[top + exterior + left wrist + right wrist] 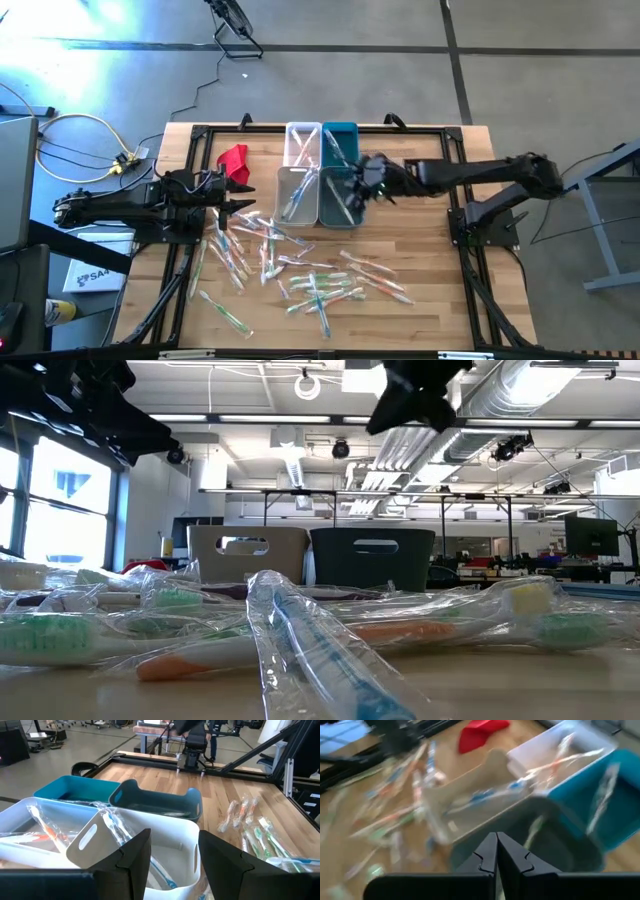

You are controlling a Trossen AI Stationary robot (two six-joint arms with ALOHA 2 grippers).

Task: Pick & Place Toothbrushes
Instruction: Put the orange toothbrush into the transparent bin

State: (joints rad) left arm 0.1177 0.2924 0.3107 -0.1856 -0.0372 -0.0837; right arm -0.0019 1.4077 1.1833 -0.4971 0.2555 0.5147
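Landmark: the cluster of four bins at table centre, two white and two teal/dark.

Right gripper (352, 196) hangs over the dark front bin (341, 197), fingers pressed together with nothing between them — the right wrist view shows the tips meeting edge to edge. Left gripper (243, 208) sits just beside the white front bin (297, 194), on the pile side, fingers parted and empty.

Toothbrushes (320, 280): most lie scattered on the wood on the near side of the bins, wrappers overlapping; a few are already inside the bins.

Risks, as judged from here:
- Wrappers are slick and overlap — a pinch into the pile may lift two at once, or take only loose film so the brush slips out in transit.
- Left fingers stand close to the white bin wall; a careless swing could nudge the bin and shift the whole cluster under the right arm.
- Both arms work near the bins; reaching for the same stretch of pile invites a clash.
- Right wrist view is smeared, so its aim cannot be checked.
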